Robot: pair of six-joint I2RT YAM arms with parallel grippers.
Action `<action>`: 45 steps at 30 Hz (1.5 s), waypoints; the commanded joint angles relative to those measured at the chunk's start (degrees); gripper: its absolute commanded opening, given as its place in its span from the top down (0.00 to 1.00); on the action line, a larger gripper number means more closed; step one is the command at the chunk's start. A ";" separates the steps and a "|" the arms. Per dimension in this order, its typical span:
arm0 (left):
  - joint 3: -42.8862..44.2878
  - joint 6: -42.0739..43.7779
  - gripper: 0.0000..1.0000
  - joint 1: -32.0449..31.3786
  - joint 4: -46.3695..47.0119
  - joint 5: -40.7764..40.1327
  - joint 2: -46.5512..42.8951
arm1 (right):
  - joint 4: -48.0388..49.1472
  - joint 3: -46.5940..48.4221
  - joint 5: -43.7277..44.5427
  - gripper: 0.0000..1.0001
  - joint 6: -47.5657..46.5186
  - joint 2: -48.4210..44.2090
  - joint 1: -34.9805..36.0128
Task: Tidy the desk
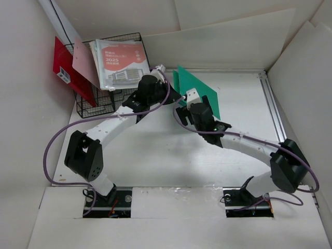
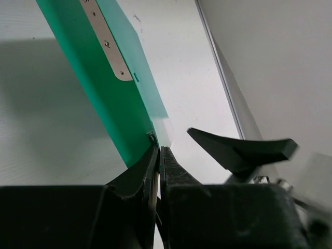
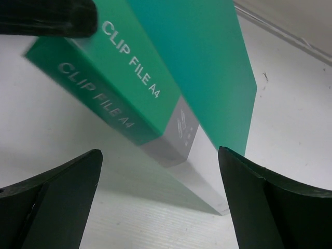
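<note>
Near edge: a white foam panel (image 1: 176, 218) covers the front strip; 2 cut-outs in it hold the 2 arm bases.
Table (image 1: 155, 155): large, flat, matte white and lightly ribbed in the wrist views. It fills the floor of the booth from the near panel to the far boards and carries everything else.
Rail (image 1: 272, 109): 1 thin metal strip along the table's right edge, running toward the far right corner.
Arms: 2, white with black joints, each trailing 1 purple cable (image 1: 52, 145). Both reach toward the middle far part of the table.
Right fingers (image 3: 161, 192): released and spread wide, 1 on each side of the file's spine end without touching it.
Left fingers (image 2: 158, 150): clenched on a corner of the green clip file, pressed tight together.
Green clip file (image 3: 207, 62): 1, with white "CLIP FILE A4" lettering and a grey end. It is tilted, casts a shadow on the table, and carries a metal strip on its inner face.
Wire basket (image 1: 88, 106): 1, black, in the far left corner.
Basket contents: 1 red folder (image 1: 65, 70), 1 pink folder (image 1: 85, 62) and a white booklet (image 1: 122, 65) marked 2025, all leaning upright.
Boards (image 1: 233, 36): upright white panels close off the left, far and right sides.
</note>
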 commanded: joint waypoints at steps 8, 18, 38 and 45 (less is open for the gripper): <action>0.33 -0.56 1.00 0.26 4.80 3.25 -7.39 | 6.70 3.88 -3.09 0.01 -1.16 3.18 -7.39; -0.29 -1.08 1.00 0.26 5.33 3.79 -8.54 | 18.46 2.74 -0.38 0.10 -0.11 8.37 -6.34; 0.68 -1.61 0.65 0.26 4.71 -1.39 -13.36 | 18.75 -4.47 -6.17 1.00 9.38 -5.59 -9.77; -4.06 -1.08 0.39 -0.27 7.44 -9.12 -23.90 | 10.13 -2.11 -4.50 1.00 13.60 -15.96 -9.25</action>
